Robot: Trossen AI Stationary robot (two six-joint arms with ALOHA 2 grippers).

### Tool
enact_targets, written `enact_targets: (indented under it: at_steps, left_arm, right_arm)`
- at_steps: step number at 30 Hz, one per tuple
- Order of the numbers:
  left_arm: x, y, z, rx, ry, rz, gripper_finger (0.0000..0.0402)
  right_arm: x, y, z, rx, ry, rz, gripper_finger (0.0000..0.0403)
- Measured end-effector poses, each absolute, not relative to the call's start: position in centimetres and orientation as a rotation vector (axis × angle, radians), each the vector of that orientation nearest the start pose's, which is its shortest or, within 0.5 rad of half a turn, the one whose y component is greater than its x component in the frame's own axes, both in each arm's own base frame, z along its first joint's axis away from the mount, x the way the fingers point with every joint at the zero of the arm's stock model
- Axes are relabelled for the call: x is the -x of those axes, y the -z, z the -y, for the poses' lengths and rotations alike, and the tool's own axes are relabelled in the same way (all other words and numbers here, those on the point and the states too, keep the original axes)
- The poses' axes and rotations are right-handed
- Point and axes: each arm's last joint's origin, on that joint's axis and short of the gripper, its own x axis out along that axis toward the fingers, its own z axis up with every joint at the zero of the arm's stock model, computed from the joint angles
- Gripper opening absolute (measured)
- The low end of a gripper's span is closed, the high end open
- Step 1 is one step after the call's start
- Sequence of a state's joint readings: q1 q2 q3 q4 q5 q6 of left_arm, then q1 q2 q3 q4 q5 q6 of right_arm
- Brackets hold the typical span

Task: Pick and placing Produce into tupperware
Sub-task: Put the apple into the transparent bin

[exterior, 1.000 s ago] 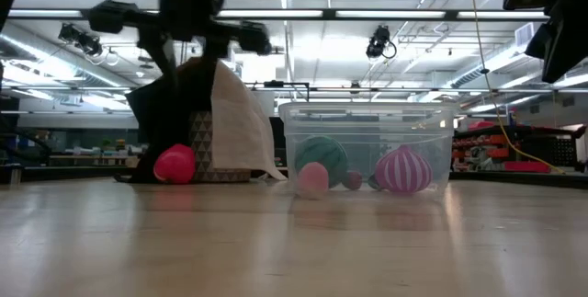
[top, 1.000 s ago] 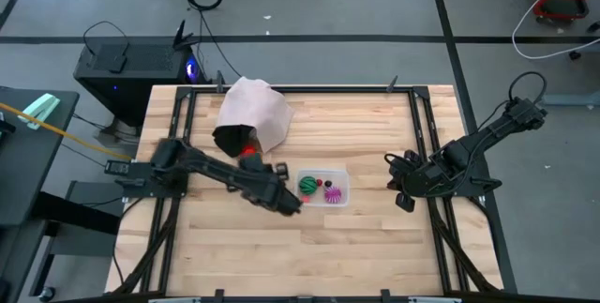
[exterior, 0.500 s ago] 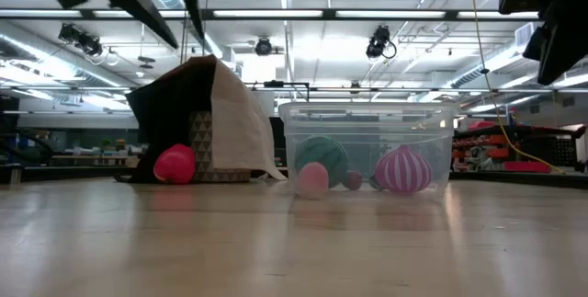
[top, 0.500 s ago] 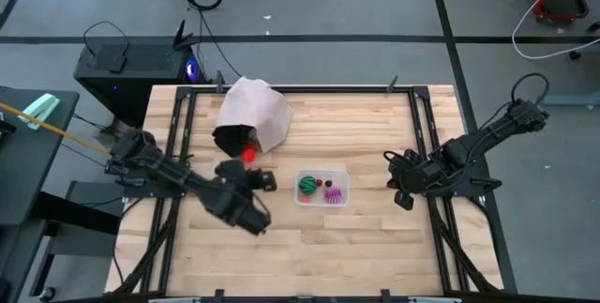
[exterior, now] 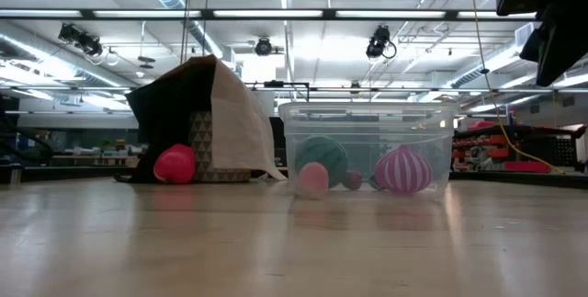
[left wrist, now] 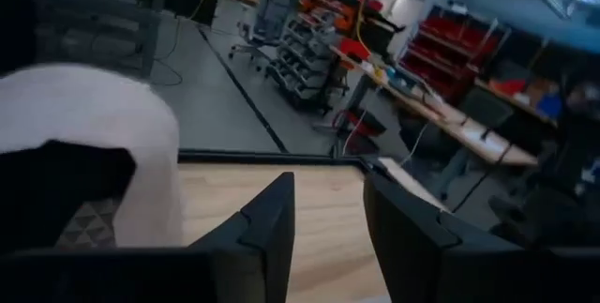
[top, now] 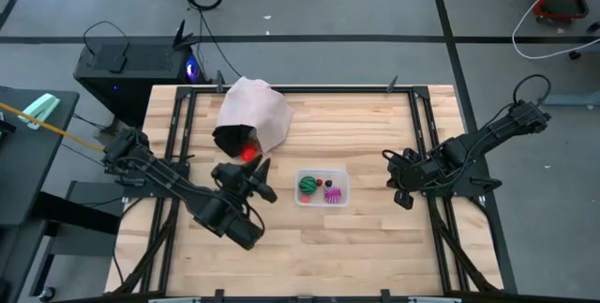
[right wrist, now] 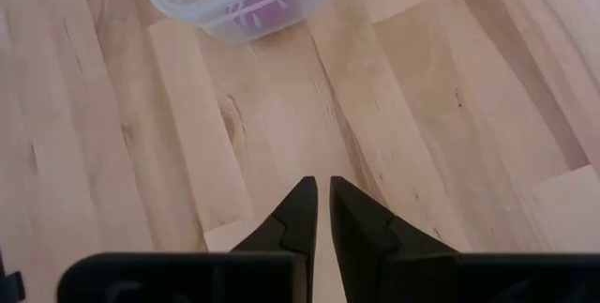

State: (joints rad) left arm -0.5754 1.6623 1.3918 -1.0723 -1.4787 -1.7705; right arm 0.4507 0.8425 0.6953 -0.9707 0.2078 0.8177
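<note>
Tupperware (top: pixel 323 189) sat mid-table with its long axis running across between my two arms, open side up. Inside lay a green ball (top: pixel 307 186), a spiky magenta piece (top: pixel 330 193) and a small dark red one (top: pixel 318 183). In the low view a pale pink piece (exterior: pixel 312 178) showed at the tub's near wall; whether it sat inside or just outside I could not tell.

One red piece (top: pixel 247 153) remained out, lying at the dark mouth of the pale bag (top: pixel 255 113), which opened toward the near edge of the table (top: pixel 375 247). It was round, so it had no long axis to line up with.

My left gripper (top: pixel 258 177) hung raised above the boards between the bag and the tub, pointed toward the bag. Its jaws stood a little apart and held nothing; the left wrist view showed bare table between my fingers (left wrist: pixel 272 223). My right gripper (top: pixel 396 175) waited beside the table's right rail, jaws nearly shut and empty.

To take the red piece well, I judged I should open wider first, come down straight over it, and keep one finger clear of the bag's lip, since snagging the cloth could drag the bag or roll the ball deeper inside.
</note>
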Motion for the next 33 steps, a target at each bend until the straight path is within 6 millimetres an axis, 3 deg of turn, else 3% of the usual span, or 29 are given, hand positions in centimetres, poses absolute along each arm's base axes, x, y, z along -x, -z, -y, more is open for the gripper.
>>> enact_targets:
  at_steps: [9,14,17,21,29,33]
  left_arm:
    - [-31.6,-29.9,15.8,0.767,-0.805,-0.025,0.0132]
    - [-32.5,-29.5,13.6,0.925,-0.833,-0.086,0.0119]
    - [-31.6,-29.0,12.4,0.948,-0.963,0.004,0.0102]
    - [-28.8,-28.9,12.6,0.924,-1.044,0.057,0.0069]
    - [-22.0,-31.4,14.8,0.808,-0.940,0.040,0.0010]
    - [-21.5,-31.6,13.9,0.764,-0.984,0.005,0.0006]
  right_arm:
    - [-12.6,-23.8,-5.5,-0.362,0.215,-1.060,0.0041]
    - [-12.6,-23.8,-5.5,-0.343,0.203,-1.062,0.0041]
    - [-12.6,-23.8,-5.5,-0.343,0.203,-1.062,0.0041]
    - [-12.6,-23.8,-5.5,-0.364,0.216,-1.060,0.0041]
    - [-12.7,-23.8,-5.4,-0.369,0.227,-1.052,0.0041]
    - [-12.7,-23.8,-5.5,-0.373,0.225,-1.043,0.0041]
